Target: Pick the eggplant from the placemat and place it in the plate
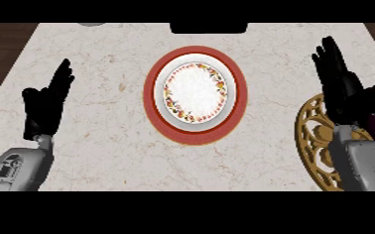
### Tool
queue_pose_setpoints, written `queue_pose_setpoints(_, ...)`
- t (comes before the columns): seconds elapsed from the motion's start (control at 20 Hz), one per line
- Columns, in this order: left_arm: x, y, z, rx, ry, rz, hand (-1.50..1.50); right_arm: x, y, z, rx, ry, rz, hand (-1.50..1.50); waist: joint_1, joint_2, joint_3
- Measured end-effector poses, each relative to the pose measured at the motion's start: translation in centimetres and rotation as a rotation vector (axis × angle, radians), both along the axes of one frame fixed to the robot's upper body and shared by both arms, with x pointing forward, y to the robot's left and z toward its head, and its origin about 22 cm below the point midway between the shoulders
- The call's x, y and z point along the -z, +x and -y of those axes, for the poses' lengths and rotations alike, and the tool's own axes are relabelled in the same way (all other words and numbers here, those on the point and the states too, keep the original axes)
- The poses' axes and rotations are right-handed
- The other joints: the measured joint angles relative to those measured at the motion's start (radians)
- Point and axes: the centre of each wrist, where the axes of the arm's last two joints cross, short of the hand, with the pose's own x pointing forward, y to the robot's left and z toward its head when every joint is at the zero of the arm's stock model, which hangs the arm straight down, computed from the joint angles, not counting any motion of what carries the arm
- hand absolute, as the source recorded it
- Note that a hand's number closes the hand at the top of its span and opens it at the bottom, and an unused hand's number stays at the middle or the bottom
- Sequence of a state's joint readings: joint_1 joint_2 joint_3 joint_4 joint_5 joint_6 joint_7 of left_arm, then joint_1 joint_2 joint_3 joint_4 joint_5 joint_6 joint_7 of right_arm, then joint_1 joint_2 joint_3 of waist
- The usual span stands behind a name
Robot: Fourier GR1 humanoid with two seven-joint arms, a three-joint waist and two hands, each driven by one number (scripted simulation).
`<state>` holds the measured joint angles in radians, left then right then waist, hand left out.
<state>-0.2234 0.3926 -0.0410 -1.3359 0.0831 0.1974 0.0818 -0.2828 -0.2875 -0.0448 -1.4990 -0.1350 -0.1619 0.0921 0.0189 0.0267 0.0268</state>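
A white plate point(195, 92) with a red rim and a floral ring lies at the counter's middle, and nothing lies on it. A round gold openwork placemat point(316, 135) shows at the right edge, partly hidden by my right forearm. No eggplant shows anywhere in the view. My right hand point(338, 82) is open above the placemat's far edge, fingers straight and pointing away. At the left, my left hand point(47, 103) rests open with fingers up, well clear of the plate.
The marble counter point(110, 144) ends in dark wood at the far left corner. A dark object point(209, 28) sits at the far edge behind the plate, and a grey object point(92, 24) peeks in at the top left.
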Motion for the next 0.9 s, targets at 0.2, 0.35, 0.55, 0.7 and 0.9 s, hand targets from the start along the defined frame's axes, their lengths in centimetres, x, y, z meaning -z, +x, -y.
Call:
queue_pose_setpoints(0.2, -1.9, 0.8, 0.6, 0.063, 0.007, 0.065, 0.00, 0.7, -0.6, -2.8, -0.334, -0.038, -0.026, 1.50, 0.004, -0.019, -0.016)
queue_pose_setpoints(0.35, -3.5, 1.5, 2.0, 0.138, 0.000, 0.138, 0.00, -0.4, -0.8, -4.6, -0.613, -0.213, -0.017, 1.50, 0.016, -0.036, -0.027)
queue_pose_setpoints(0.55, -4.7, 1.7, 2.7, 0.197, -0.029, 0.183, 0.00, -0.1, -2.3, -2.7, -0.754, -0.608, -0.026, -1.50, -0.005, -0.041, -0.029)
queue_pose_setpoints(0.7, -5.6, 1.5, 2.8, 0.218, -0.048, 0.201, 0.00, 3.7, -4.9, 0.9, -0.785, -0.568, -0.037, -1.50, -0.021, -0.035, -0.026)
queue_pose_setpoints(0.9, -6.6, 0.8, 2.6, 0.236, -0.063, 0.218, 0.00, 6.2, -6.8, 5.5, -0.772, -0.433, 0.019, -1.50, -0.021, -0.031, -0.024)
